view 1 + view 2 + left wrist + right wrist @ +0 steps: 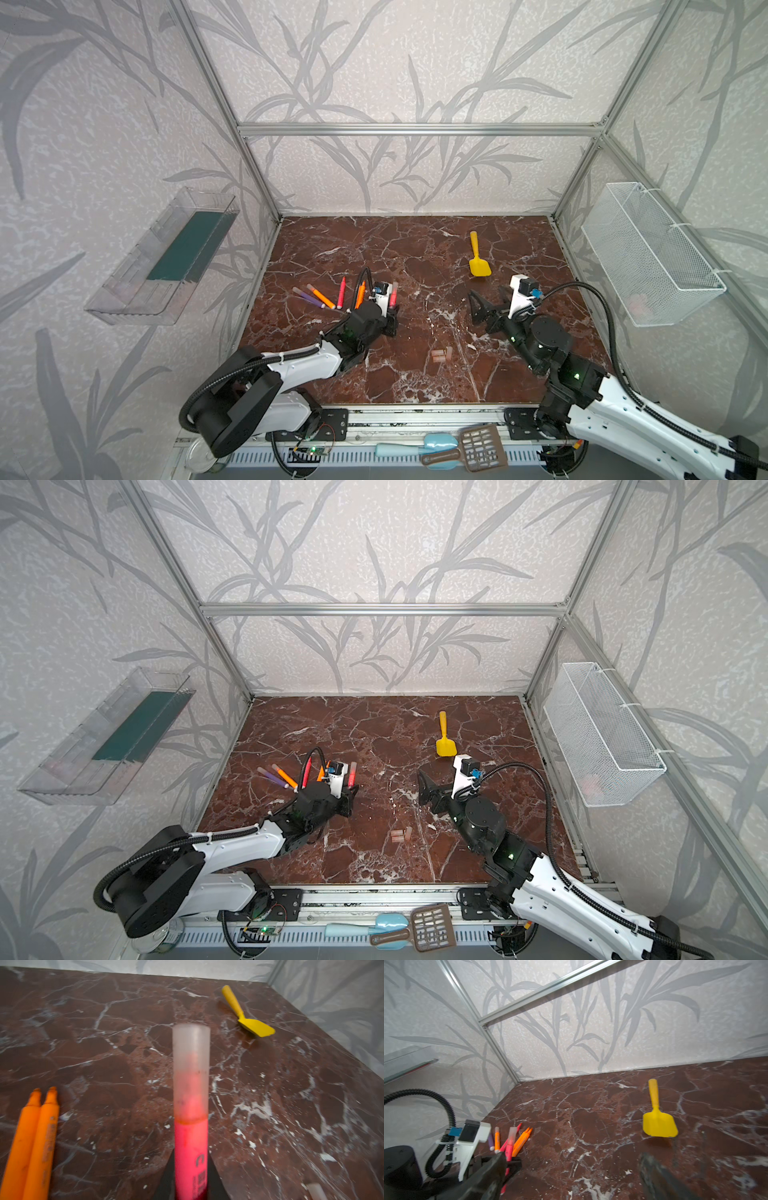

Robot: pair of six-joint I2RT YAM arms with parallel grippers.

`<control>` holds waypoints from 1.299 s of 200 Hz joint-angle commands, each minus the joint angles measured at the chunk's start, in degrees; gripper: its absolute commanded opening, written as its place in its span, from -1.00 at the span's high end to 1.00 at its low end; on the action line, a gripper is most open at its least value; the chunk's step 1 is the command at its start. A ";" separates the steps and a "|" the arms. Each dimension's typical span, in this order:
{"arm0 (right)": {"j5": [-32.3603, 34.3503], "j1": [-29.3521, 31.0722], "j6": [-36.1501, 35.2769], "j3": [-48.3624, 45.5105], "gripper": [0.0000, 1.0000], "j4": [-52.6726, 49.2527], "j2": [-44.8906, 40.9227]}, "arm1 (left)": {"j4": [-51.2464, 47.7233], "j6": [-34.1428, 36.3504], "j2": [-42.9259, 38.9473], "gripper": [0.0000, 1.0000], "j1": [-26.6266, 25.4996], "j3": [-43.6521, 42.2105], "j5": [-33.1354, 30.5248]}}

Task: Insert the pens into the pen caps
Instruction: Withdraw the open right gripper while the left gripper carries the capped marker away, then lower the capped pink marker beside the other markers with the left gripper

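Pen (393,297), red-pink, lies left of centre in both top views, clamped in the left gripper (390,309); a translucent cap (191,1068) already covers its tip. Right gripper (489,302), right of centre, stands wide and empty. Suggested handling: lay this pen clear of the uncapped pens (321,296), then take one of the loose caps (441,354), lower centre, by its closed end, keeping cap and pen in line.
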 commanded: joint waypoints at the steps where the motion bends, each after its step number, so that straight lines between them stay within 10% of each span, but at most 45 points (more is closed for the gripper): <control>1: 4.89 -3.31 -1.12 -1.45 -0.95 -6.01 -3.20 | -10.33 -6.21 1.38 1.00 2.41 3.14 -11.11; 129: 0.90 -12.03 0.48 -4.85 -0.96 -5.28 -1.11 | -29.61 -4.93 12.30 1.00 8.08 18.29 -10.66; 260: -5.53 -16.80 2.31 -6.20 -0.95 -3.98 1.37 | -34.88 -15.66 19.16 1.00 34.66 30.57 -4.21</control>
